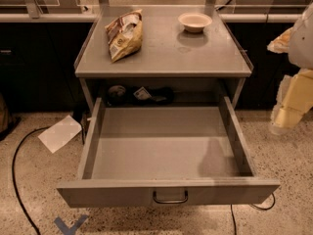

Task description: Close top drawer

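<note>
The top drawer (166,192) is a wide, shallow grey metal drawer pulled fully out toward the camera. Its inside is bare. A small dark wire handle (170,198) sits at the centre of its flat front. It hangs from a grey cabinet (164,62). My arm and gripper (292,99) show at the right edge as pale yellow and white parts, to the right of the drawer's right side wall and apart from it. The lower drawers are hidden.
A snack bag (125,33) and a white bowl (194,21) lie on the cabinet top. Small items (142,94) sit in the recess behind the drawer. A white sheet (59,133) and a black cable (17,180) lie on the floor at left. Blue tape (68,225) marks the floor.
</note>
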You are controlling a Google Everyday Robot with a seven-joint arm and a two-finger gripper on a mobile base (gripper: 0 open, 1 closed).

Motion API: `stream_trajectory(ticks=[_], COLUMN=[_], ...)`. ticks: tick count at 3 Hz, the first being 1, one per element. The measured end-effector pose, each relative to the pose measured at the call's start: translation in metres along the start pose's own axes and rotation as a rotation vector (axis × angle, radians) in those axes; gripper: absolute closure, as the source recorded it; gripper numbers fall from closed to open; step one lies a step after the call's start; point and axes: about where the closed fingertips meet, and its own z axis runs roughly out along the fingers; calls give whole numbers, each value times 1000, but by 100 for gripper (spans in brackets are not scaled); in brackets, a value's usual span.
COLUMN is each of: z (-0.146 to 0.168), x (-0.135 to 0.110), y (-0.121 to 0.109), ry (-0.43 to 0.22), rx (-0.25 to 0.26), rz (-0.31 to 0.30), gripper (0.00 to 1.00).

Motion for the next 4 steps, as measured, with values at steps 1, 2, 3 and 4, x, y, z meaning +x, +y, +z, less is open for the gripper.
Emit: stream_trajectory(ticks=[1,2,3,4], z=[0,14,51,93], x=[0,1,4,10], y=[0,10,34,70], ry=[0,-35,-98,-128], rx=[0,-10,-46,-98], rz=[0,11,13,6], gripper=[0,0,0,0])
